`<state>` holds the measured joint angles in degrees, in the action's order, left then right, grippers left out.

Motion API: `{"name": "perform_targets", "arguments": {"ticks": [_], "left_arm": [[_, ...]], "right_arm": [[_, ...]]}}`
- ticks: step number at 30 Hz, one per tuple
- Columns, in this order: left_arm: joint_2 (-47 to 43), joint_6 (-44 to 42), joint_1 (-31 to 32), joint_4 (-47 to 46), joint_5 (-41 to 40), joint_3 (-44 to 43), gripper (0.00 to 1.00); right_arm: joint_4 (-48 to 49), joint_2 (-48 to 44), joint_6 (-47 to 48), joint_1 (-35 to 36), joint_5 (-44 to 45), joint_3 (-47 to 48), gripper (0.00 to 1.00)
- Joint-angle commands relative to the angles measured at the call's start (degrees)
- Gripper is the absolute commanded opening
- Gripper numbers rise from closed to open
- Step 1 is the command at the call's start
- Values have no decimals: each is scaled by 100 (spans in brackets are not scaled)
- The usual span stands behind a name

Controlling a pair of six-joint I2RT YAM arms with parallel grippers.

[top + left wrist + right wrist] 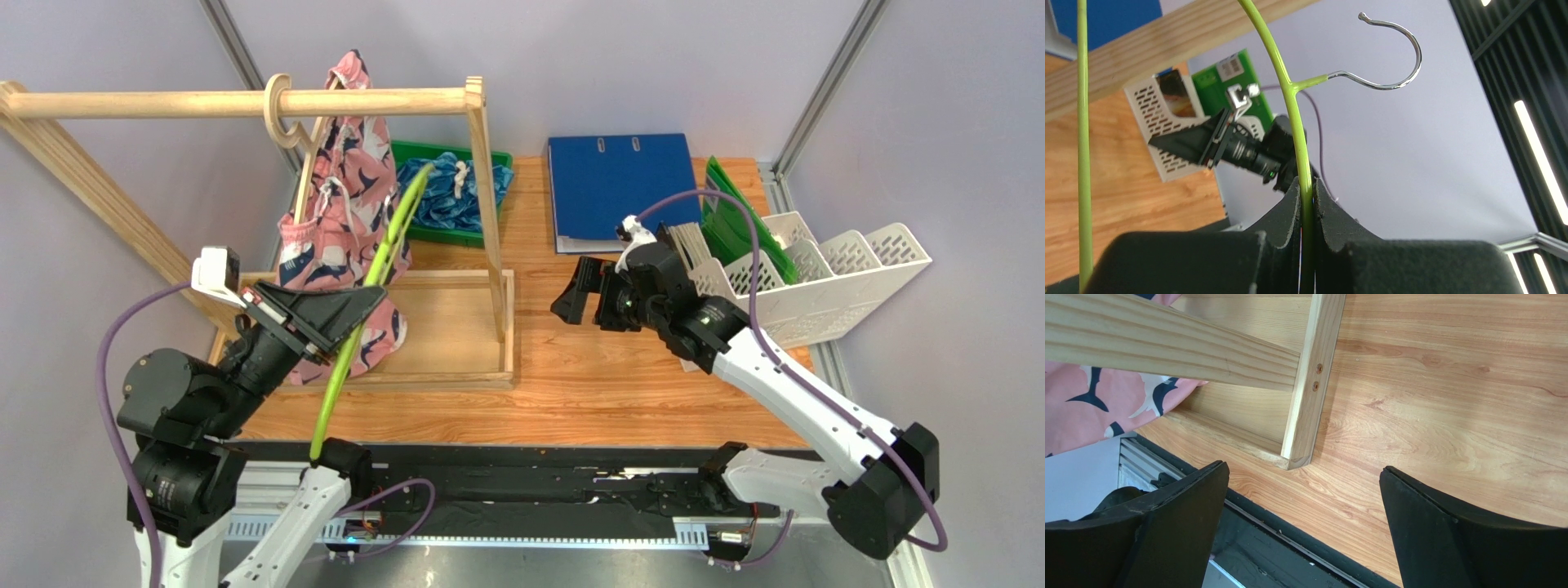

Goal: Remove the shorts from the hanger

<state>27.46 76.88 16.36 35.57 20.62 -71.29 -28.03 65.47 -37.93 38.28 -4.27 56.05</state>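
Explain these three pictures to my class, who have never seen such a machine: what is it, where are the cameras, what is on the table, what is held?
Two robot arms are bolted at a table's near edge. One picture looks down from above; the others come from a camera on each wrist. The left gripper is shut on a green hanger. The right gripper is open and empty, above the table. Pink shorts hang from the wooden rack; blue-teal shorts lie in a green tray. A blue binder and white file organiser sit farther back.
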Motion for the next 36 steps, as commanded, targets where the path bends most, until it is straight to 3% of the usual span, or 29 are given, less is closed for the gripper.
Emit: {"name": "perform_targets", "arguments": {"ticks": [1, 6, 8, 19, 29, 36], "left_arm": [[337, 318, -28, -1094, -559, -316, 0], [996, 653, -28, -1527, -323, -657, 0], [1322, 644, -28, -1527, -322, -948, 0], [2325, 1118, 16, -1808, 56, -1345, 0], [2782, 1206, 649, -1940, 109, -1221, 0], [2308, 1180, 737, -2116, -743, -764, 0]], "right_arm": [[44, -324, -144, 293, 417, 176, 100], [-860, -368, -451, 794, 2268, 775, 100], [-967, -456, -566, 970, 2606, 872, 100], [-458, -1353, -303, 979, 2501, 494, 100], [-633, -1485, -232, 979, 2607, 521, 100], [-712, -1590, -197, 979, 2695, 556, 100]]}}
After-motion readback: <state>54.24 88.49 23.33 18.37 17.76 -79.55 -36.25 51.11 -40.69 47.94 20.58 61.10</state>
